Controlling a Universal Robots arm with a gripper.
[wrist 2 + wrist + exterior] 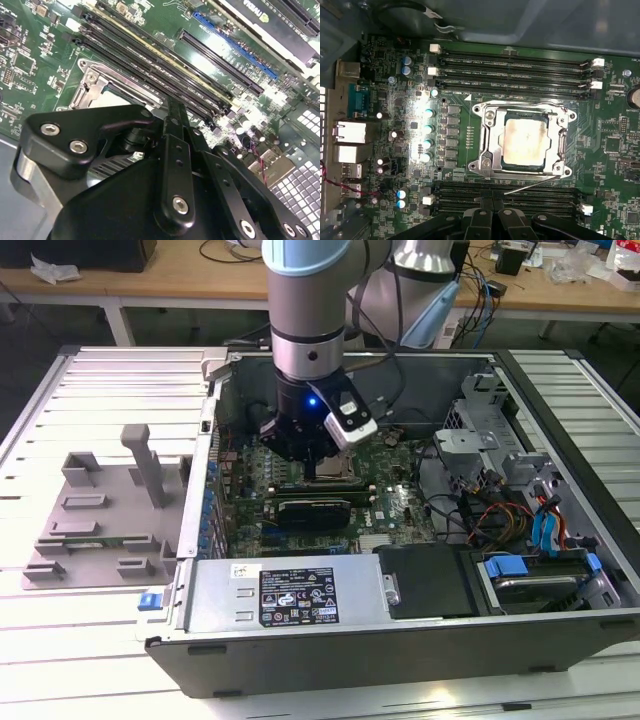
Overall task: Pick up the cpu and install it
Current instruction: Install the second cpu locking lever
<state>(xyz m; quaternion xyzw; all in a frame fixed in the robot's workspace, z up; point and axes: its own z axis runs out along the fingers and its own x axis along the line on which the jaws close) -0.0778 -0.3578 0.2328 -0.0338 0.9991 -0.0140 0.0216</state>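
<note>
Cpu [526, 142] sits already in the socket frame [485, 145] on the motherboard [395, 100], just beyond the fingers [492, 217], which hold nothing and look nearly closed. I judge the thin retention lever [532, 186] is not latched; a careless push could shift the chip and bend contacts.

A grey slotted tray [95, 520] lies beside the open computer case [400, 640] on a slatted table [60, 640].

The socket [107, 92] is half hidden behind the pincer [172, 150] in the second wrist view; the fingertips are in view.
</note>
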